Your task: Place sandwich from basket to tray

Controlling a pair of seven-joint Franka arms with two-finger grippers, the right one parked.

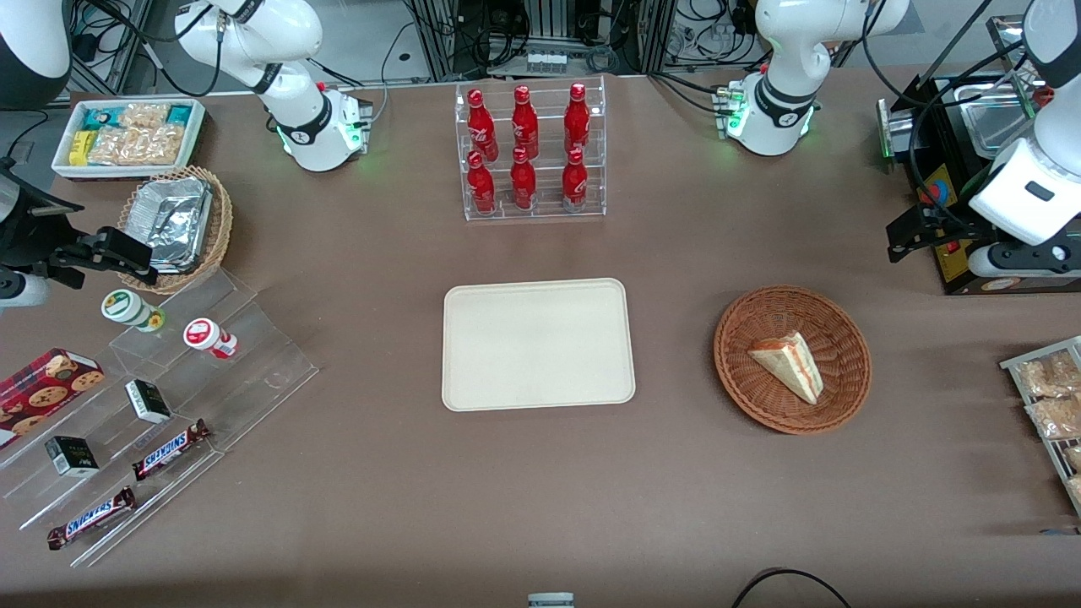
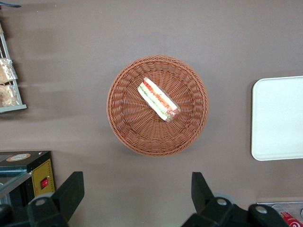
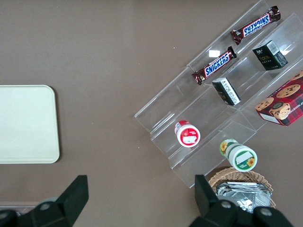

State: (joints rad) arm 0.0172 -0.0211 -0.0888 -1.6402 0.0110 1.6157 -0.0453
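While the small triangular clear-wrapped sandwich [image 1: 790,364] of pale bread with red-orange and green filling lies inside the round reddish-brown woven wicker basket [image 1: 735,371], the left arm's black two-finger gripper [image 2: 137,198] hangs above the brown table, fingers [image 2: 71,191] spread wide apart and holding nothing. Basket as landmark: the gripper sits farther from the front camera than the basket, not over it. The flat cream-beige rectangular tray [image 1: 538,344] lies beside the basket, well apart, toward the parked arm's end.
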